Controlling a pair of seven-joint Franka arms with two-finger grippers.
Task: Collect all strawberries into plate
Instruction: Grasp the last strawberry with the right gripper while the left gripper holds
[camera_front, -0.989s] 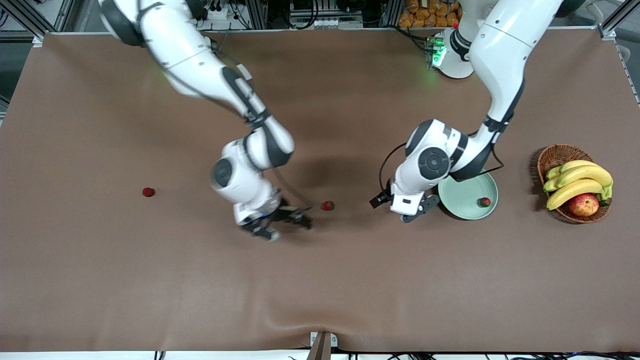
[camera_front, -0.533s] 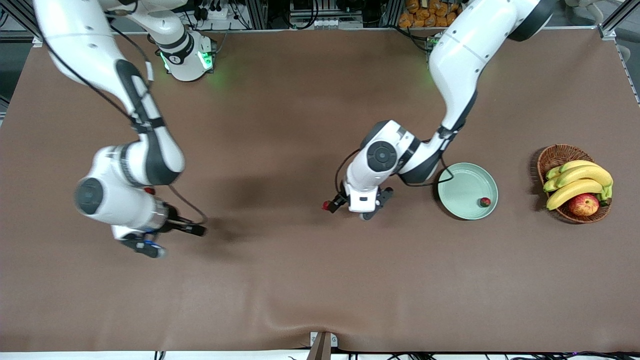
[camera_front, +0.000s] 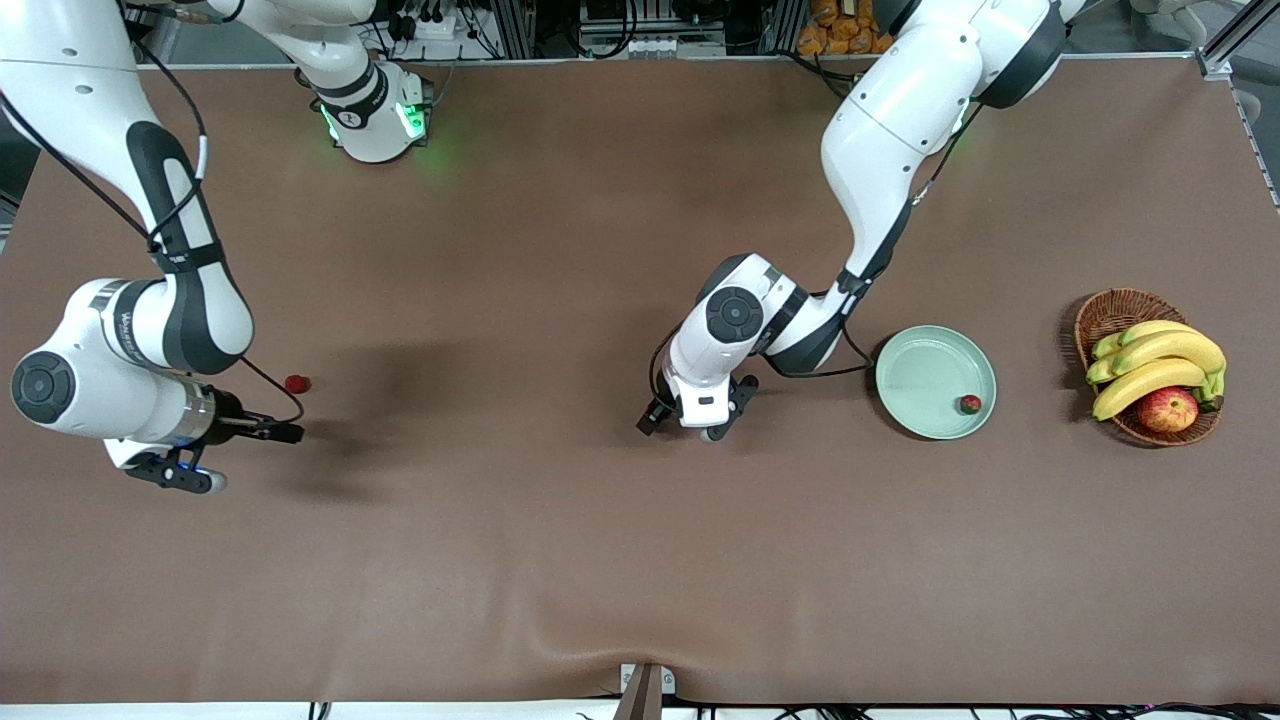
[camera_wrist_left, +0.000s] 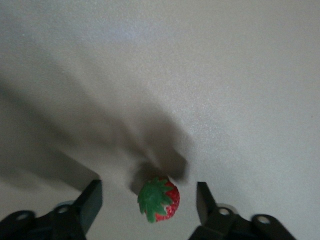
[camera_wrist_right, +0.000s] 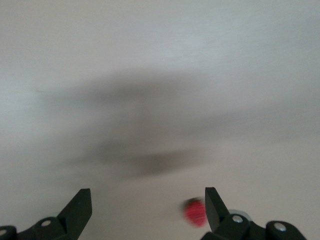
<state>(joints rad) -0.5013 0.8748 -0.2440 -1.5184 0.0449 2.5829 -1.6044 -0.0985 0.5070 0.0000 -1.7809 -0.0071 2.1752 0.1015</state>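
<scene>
Plate (camera_front: 925, 365) holding one strawberry (camera_front: 969, 404). Left gripper (camera_wrist_left: 149, 205) spread around a table berry (camera_wrist_left: 159, 199). Right gripper (camera_wrist_right: 145, 210) spread over the table.

Left arm: comes down from its base at the front view's 1 o'clock, elbow bent, wrist folded low near the middle of the surface. Left tool (camera_front: 655, 418) (camera_wrist_left: 149, 202) hangs just above the surface, aimed toward 8 o'clock in the front view, fingers (camera_wrist_left: 91, 200) spread wide apart, nothing touching either pad.

Right arm: sweeps out from its base at 11 o'clock in the front view to 9 o'clock, forearm dropping steeply, wrist turned sideways. Right tool (camera_front: 285, 433) (camera_wrist_right: 145, 207) points toward 3 o'clock well above the surface, fingers (camera_wrist_right: 80, 207) parted wide, gripping nothing.
</scene>
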